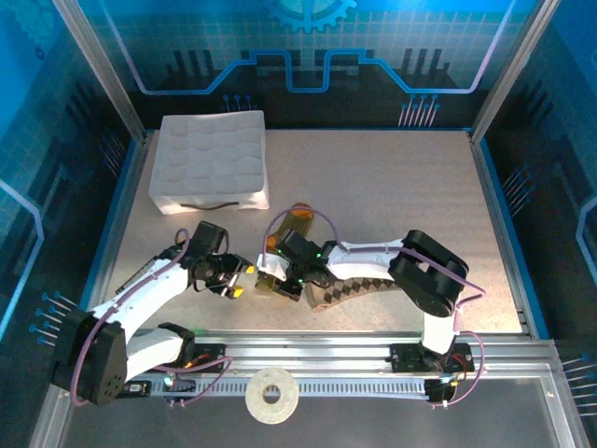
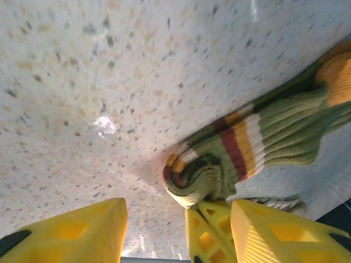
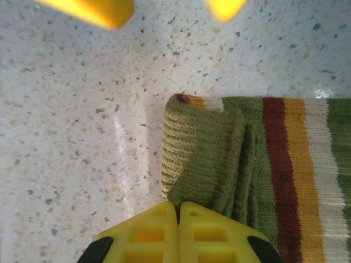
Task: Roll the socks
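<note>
where its striped cuff curls inward, the olive-green sock thickens.

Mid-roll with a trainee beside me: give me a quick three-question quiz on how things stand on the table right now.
1. True or false: the left pincer is open.
2. Which end of the olive-green sock meets the tips of the shut right pincer? A. orange toe B. folded striped cuff C. heel
3. Where does the tan argyle sock lie relative to the white foam tray?
Key: 1 true. 2 B. 3 On the table, apart from the tray, partly under the right arm.
</note>
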